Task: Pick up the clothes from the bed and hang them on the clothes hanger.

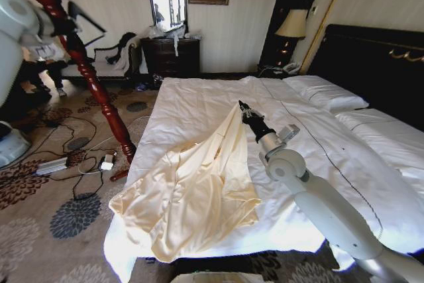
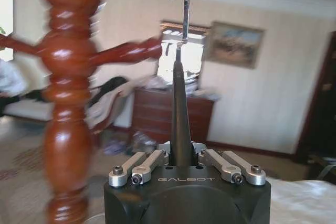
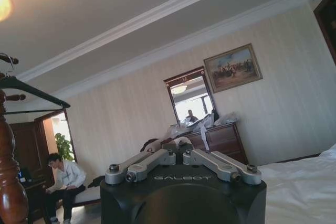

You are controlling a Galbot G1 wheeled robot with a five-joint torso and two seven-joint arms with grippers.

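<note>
Hotel bedroom, patterned carpet, a turned wooden coat stand (image 1: 93, 77) at far left. There the left claw (image 2: 182, 157) pinches the clothes hanger (image 2: 180, 119) upright, hook skyward. Across the bed (image 1: 318, 130), the clothes (image 1: 192, 193) trail toward the foot edge, their peak pinched in the right claw (image 1: 242, 107), well apart from that hanger.
</note>
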